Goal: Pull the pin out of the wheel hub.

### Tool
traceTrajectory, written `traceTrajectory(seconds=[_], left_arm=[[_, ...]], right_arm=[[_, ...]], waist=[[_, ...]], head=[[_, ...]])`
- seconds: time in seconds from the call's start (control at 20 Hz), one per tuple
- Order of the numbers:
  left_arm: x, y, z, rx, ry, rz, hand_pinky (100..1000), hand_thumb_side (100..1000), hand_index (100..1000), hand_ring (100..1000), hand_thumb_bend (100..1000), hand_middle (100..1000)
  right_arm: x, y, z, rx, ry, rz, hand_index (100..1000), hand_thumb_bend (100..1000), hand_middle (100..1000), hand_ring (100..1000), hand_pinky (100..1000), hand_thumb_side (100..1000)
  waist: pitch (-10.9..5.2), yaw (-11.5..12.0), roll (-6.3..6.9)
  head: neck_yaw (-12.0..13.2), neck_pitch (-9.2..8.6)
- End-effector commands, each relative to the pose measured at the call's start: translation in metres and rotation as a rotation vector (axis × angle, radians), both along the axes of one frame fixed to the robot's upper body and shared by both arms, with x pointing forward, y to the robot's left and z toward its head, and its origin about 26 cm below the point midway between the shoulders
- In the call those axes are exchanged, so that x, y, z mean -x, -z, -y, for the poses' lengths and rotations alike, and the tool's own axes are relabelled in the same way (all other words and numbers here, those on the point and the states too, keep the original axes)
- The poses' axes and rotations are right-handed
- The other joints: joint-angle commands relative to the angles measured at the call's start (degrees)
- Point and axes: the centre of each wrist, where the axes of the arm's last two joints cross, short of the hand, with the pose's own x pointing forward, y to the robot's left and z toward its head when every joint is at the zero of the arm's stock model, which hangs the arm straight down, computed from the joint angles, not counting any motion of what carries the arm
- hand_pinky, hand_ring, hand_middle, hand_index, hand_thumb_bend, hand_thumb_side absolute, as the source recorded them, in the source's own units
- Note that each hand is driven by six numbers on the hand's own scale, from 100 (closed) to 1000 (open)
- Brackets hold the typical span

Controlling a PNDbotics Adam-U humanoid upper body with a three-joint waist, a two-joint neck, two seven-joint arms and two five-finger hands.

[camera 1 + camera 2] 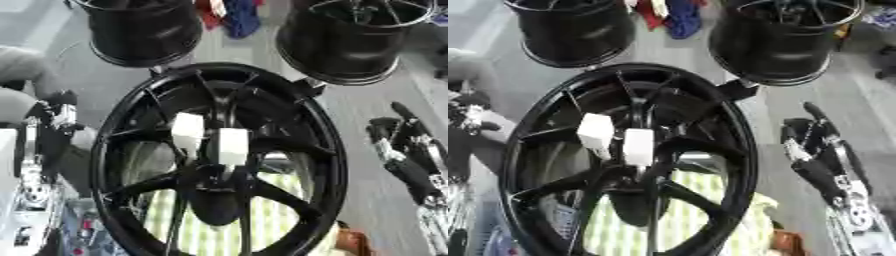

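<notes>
A large black spoked wheel hub (118, 125) fills the middle of both views. Two white block-shaped pins stand side by side near its centre, one on the left (187, 131) and one on the right (233, 146). My left hand (54, 117) is at the left edge, just outside the rim and apart from the pins. My right hand (815, 150) is to the right of the rim with its fingers pointing forward and to the left. It holds nothing and touches neither the hub nor the pins.
Two more black wheels stand at the back, one left (144, 35) and one right (350, 45), with red and blue cloth (234, 17) between them. A yellow-green striped surface (280, 215) shows through the spokes. A small orange thing (352, 243) lies at the lower right.
</notes>
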Motion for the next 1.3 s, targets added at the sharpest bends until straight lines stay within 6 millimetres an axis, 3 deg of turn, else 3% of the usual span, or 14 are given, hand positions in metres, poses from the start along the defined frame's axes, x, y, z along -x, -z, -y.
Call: traceTrajectory(seconds=[0.05, 0.5, 0.75, 0.8, 0.85, 0.9, 0.95, 1.1, 1.3], left_arm=[[-0.001, -0.011, -0.002, -0.009, 0.001, 0.035, 501, 625, 739, 767, 241, 695], [-0.001, -0.012, -0.003, -0.016, 0.002, 0.037, 501, 624, 740, 768, 241, 696], [0.000, -0.026, -0.020, -0.096, 0.007, 0.058, 502, 614, 743, 769, 247, 698], [0.001, -0.033, -0.027, -0.139, 0.015, 0.067, 503, 611, 745, 770, 247, 699], [0.001, -0.041, -0.032, -0.178, 0.025, 0.076, 506, 744, 748, 770, 264, 698], [0.001, -0.052, -0.038, -0.233, 0.043, 0.091, 509, 741, 750, 771, 277, 703], [0.002, -0.064, -0.044, -0.292, 0.064, 0.107, 512, 601, 752, 772, 257, 704], [0.003, -0.100, -0.054, -0.477, 0.132, 0.148, 528, 587, 763, 774, 274, 713], [0.002, -0.145, -0.053, -0.716, 0.289, 0.177, 559, 577, 786, 780, 309, 728]], right_arm=[[-0.001, -0.009, 0.002, 0.014, 0.003, 0.029, 979, 174, 703, 763, 819, 287], [-0.002, -0.009, 0.002, 0.014, 0.002, 0.029, 979, 175, 703, 763, 819, 286], [-0.002, -0.008, 0.002, 0.018, -0.001, 0.026, 979, 176, 703, 763, 819, 285], [-0.002, -0.008, 0.003, 0.020, -0.001, 0.025, 979, 176, 703, 763, 819, 285], [-0.002, -0.008, 0.003, 0.021, -0.002, 0.025, 979, 174, 703, 763, 819, 288], [-0.002, -0.008, 0.003, 0.024, -0.002, 0.024, 979, 176, 703, 763, 819, 285], [-0.002, -0.008, 0.004, 0.026, -0.003, 0.024, 979, 176, 703, 763, 819, 285], [-0.001, -0.008, 0.004, 0.031, -0.005, 0.021, 979, 176, 703, 763, 819, 285], [-0.001, -0.008, 0.005, 0.040, -0.010, 0.017, 979, 177, 702, 763, 819, 284]], waist=[[-0.66, -0.1, 0.01], [-0.67, -0.1, 0.03], [-0.80, -0.4, 0.21], [-0.84, -0.5, 0.30], [-0.88, -0.6, 0.38], [-0.92, -0.7, 0.49], [-0.97, -0.8, 0.61], [-1.08, -1.0, 0.91], [-1.19, -1.4, 1.20]], head=[[0.0, 0.28], [0.1, 0.28], [0.1, 0.28], [0.1, 0.28], [0.2, 0.28], [0.2, 0.28], [0.3, 0.28], [0.4, 0.28], [0.6, 0.28]])
